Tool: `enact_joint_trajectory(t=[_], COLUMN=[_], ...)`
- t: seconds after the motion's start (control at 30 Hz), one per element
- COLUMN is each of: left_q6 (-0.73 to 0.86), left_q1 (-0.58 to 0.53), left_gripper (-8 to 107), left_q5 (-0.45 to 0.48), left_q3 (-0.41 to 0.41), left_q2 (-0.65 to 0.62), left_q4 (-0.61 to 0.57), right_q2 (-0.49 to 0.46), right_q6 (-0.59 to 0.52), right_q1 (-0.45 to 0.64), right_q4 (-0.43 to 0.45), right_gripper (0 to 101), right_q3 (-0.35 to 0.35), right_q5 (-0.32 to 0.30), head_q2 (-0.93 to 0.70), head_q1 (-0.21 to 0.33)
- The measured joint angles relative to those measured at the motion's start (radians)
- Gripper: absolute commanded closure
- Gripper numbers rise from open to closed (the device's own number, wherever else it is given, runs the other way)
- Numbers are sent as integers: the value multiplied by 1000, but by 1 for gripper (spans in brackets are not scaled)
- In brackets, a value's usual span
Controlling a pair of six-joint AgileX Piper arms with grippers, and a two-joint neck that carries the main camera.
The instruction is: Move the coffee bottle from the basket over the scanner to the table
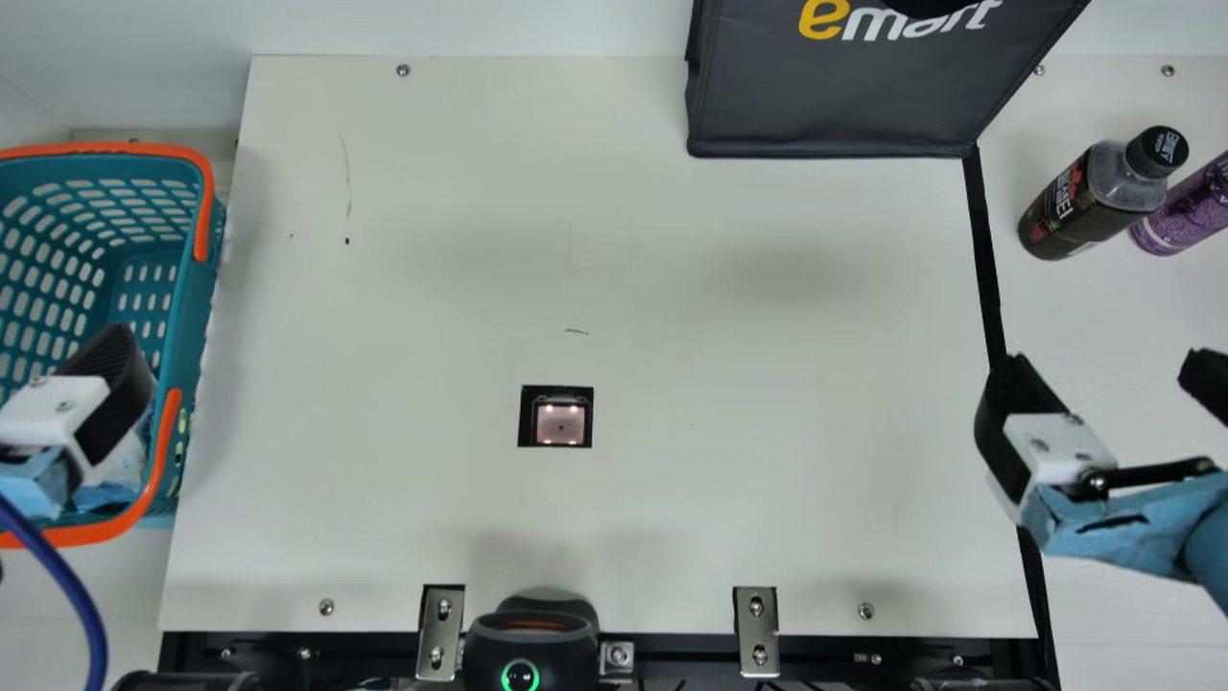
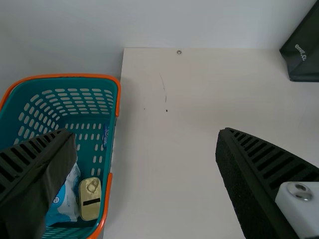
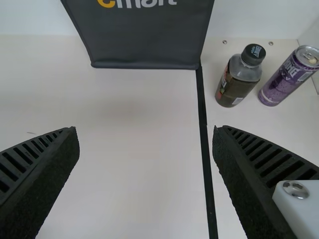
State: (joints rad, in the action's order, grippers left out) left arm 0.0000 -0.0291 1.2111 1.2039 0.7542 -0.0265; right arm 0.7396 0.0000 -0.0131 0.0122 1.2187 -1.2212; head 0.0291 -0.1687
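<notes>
Coffee bottle (image 1: 1074, 206): on cream table (image 1: 767, 461), right side, beyond the black strip (image 1: 985, 259); upright, long axis vertical, cap up. Teal basket (image 1: 197, 288), left: holds blue-and-white packet (image 2: 66, 201), gold tin (image 2: 90, 191). Black bag (image 1: 844, 110) at far side. Left gripper (image 1: 106, 393): over basket, fingers spread. Right gripper (image 1: 1108, 374): fingers spread, nearer side of bottle, apart from it. Purple can (image 1: 1190, 206): upright, just beside bottle.

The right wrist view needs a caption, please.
Coffee bottle standing beside a purple can, beyond the open right gripper.
</notes>
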Motion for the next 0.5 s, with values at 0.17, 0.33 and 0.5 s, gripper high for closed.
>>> enact_joint_trajectory(t=[0.17,0.33,0.5], left_q6=[0,0,0], left_q1=[0,0,0], left_gripper=[9,9,9], left_q5=[0,0,0], left_q3=[0,0,0], left_q2=[0,0,0], left_q4=[0,0,0], right_q2=[-2,-2,-2], right_q6=[0,0,0], right_q1=[-1,-1,-1], right_q4=[-1,-1,-1], right_gripper=[6,6,6], right_q3=[0,0,0], right_q5=[0,0,0], head_q2=[2,0,0], head_q1=[2,2,2])
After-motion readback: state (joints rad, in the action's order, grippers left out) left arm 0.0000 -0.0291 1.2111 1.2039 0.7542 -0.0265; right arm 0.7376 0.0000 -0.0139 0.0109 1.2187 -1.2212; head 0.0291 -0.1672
